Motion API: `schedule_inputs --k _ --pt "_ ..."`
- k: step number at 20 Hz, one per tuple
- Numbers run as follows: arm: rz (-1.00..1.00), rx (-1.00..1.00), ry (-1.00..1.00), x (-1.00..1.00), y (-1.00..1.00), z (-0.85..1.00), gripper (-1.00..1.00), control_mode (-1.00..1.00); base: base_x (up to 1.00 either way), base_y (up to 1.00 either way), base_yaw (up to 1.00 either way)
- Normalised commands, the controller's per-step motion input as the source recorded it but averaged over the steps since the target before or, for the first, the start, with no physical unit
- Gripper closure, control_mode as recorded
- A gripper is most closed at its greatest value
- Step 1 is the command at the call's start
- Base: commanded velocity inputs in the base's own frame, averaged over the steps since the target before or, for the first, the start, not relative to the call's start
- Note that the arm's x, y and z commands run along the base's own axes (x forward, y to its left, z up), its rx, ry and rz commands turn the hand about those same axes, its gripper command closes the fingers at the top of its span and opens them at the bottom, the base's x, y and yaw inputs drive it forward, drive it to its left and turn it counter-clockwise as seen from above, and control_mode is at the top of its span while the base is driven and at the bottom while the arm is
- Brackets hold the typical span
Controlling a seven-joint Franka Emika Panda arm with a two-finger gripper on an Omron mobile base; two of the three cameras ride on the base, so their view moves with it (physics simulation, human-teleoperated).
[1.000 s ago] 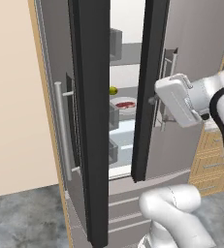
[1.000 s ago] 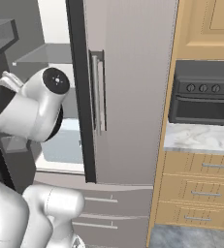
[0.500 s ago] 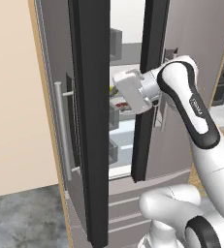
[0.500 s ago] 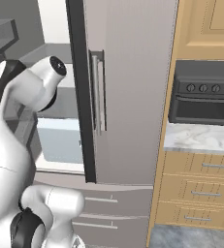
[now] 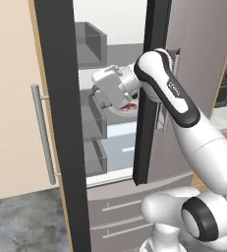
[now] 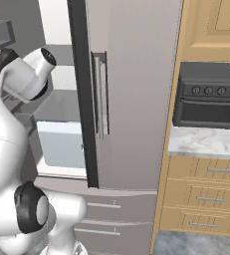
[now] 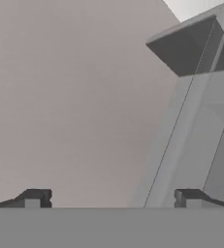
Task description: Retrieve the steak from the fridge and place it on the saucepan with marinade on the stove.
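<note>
Red steak, orientation hidden

The hand has swung left into the open fridge, now leaving most of the steak in view.

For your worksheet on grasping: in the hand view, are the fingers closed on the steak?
No. The fingers stand wide apart with nothing between them.

Grey-steel fridge with white interior, dark red steak, black oven
</note>
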Motion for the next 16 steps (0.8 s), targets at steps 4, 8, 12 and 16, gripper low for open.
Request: schedule_inputs --k 4,8,12,16 --pt "0.0 0.02 -0.07 0.0 0.71 -0.23 -1.0 -1.0 0.0 0.0 0.0" --pt "-0.03 0.0 -0.03 -0.31 -0.55 0.0 -1.0 -1.0 0.0 0.0 0.0" --pt "-0.06 -0.02 -0.05 -0.75 -1.0 0.21 -1.0 -1.0 0.0 0.0 0.0" --pt "-0.1 -0.2 0.0 -0.59 -1.0 0.17 -1.0 -1.0 0.0 0.0 0.0"
